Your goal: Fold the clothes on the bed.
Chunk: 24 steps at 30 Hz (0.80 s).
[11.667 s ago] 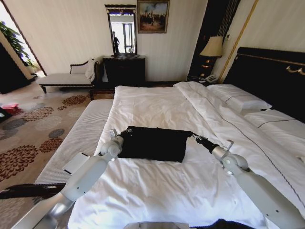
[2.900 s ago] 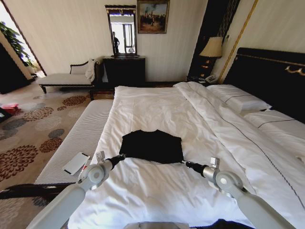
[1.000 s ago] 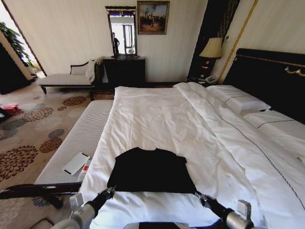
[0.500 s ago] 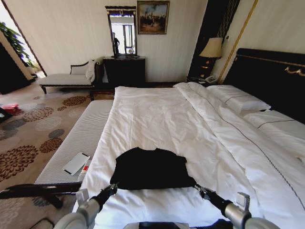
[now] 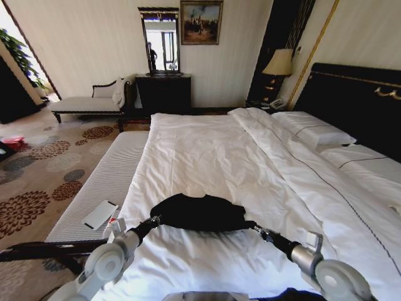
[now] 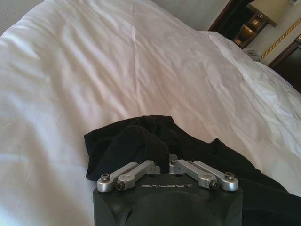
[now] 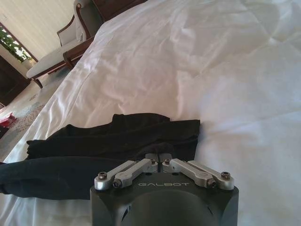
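Black soft fabric, the clothes [image 5: 199,213] lie bunched near the foot edge of the bed [image 5: 207,150], stretched between the left claw [image 5: 153,221], clamped on the left corner, and the right claw [image 5: 256,229], clamped on the right corner. White duvet spreads open and bare beyond the shirt toward the pillows, and a striped bench [image 5: 103,179] runs just beside the bed's left edge. "GALBOT" reads on both claw housings in the wrist views; the shirt's lettering is folded from sight.
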Motion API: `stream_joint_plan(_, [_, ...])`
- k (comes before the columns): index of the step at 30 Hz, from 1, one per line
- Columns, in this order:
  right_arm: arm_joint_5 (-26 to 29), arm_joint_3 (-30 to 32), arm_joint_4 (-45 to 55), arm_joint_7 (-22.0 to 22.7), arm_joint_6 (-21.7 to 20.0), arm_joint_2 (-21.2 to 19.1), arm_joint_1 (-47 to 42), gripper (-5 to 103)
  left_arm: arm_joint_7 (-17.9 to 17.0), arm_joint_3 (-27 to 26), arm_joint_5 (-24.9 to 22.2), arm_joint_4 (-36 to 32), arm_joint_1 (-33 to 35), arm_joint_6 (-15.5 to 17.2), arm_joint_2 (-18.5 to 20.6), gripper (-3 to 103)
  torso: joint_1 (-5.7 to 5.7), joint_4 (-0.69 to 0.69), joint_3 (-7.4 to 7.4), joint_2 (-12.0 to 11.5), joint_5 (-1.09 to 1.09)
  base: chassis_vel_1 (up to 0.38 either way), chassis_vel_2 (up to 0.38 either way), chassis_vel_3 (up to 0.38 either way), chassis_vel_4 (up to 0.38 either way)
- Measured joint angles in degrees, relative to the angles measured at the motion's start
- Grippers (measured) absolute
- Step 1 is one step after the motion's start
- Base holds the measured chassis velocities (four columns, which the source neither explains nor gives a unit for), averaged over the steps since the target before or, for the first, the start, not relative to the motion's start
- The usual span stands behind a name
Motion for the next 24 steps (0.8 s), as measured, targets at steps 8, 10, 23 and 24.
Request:
stream_joint_plan(8, [2.19,-3.60,-4.03,1.15,-0.78,-2.00,5.65,0,-1.29,2.92,-2.63,4.08,-6.76,0.50,-0.64,2,0.00,0.00,0.00,0.00,0.00,0.000,0.000,0.000,0.000])
stream_joint_plan(10, [2.55,-4.04,-4.80,1.21,-0.82,-2.35,6.62,0,-1.55,3.21,-3.58,4.73,-8.71,0.84,-0.89,2,0.00,-0.01,0.00,0.00,0.00,0.000,0.000,0.000,0.000])
stream_joint_plan(23, [4.48,-8.96,-9.25,1.88,-1.22,-4.58,15.49,0,-1.94,5.92,-4.70,9.11,-15.19,1.31,-1.99,2,0.00,0.00,-0.01,0.01,0.00,0.000,0.000,0.000,0.000])
stream_joint_plan(24, [4.54,-9.24,-9.50,1.94,-1.25,-4.55,15.98,0,-1.95,5.97,-4.68,9.24,-15.24,1.31,-2.17,2,-0.01,0.00,-0.01,0.01,0.00,0.000,0.000,0.000,0.000])
